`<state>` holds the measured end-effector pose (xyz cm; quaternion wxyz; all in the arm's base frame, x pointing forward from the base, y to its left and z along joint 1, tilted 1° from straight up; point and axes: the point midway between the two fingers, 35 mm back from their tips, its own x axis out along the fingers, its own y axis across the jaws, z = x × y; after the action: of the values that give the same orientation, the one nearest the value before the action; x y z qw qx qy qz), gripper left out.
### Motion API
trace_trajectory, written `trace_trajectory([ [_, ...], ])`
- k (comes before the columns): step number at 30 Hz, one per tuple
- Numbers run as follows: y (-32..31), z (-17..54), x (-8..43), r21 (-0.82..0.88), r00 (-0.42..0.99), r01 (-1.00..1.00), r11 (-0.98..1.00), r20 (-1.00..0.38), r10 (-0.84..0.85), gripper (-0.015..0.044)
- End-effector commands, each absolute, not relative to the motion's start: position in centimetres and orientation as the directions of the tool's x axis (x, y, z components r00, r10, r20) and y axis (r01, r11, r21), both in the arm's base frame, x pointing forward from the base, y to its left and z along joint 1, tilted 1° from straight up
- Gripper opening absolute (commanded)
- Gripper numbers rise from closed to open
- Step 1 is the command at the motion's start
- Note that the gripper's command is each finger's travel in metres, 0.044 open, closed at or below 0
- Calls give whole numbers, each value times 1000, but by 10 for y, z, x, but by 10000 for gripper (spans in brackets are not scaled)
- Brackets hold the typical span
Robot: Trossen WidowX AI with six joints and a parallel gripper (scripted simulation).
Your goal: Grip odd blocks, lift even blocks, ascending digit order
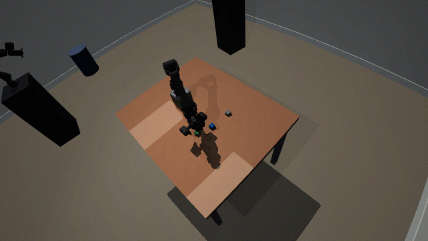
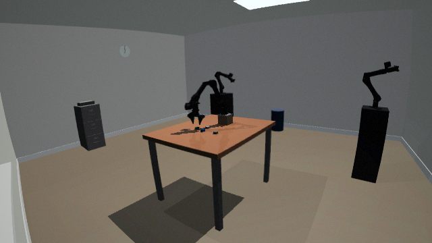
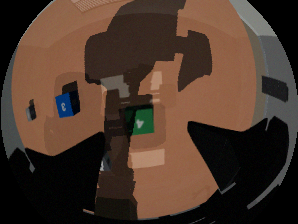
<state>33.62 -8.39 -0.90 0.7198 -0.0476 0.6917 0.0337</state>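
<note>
Exterior view: end effector (image 2: 196, 123) (image 3: 147, 131) wide open, empty.

The room is dimly lit, with a bright ceiling panel (image 2: 271, 4) glaring overhead. Dark shadows are cast across the table (image 1: 261, 117) (image 2: 236, 135) (image 3: 225, 70); the wrist view is bowed and blackened at its edges.

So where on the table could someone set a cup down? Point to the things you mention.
In the top view, bare wood shows between the grey block (image 1: 228, 112) (image 2: 215, 132) (image 3: 30, 113) and the table's (image 1: 264, 117) (image 2: 233, 140) (image 3: 180, 182) right corner. It's crowded around the green (image 1: 196, 133) (image 2: 197, 128) (image 3: 144, 121) and blue (image 1: 212, 126) (image 2: 202, 130) (image 3: 64, 105) blocks, beneath the open gripper (image 1: 195, 128) (image 2: 196, 123) (image 3: 147, 131).
</note>
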Motion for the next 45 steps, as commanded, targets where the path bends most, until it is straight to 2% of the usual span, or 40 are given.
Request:
trace_trajectory([
  [1,-84,-16,336,-21,40,-119,993,-999,-17,400],
  [21,-84,-47,336,-21,40,-119,993,-999,-17,400],
  [32,-84,-47,336,-21,40,-119,993,-999,-17,120],
  [45,-84,-47,336,-21,40,-119,993,-999,-17,120],
])
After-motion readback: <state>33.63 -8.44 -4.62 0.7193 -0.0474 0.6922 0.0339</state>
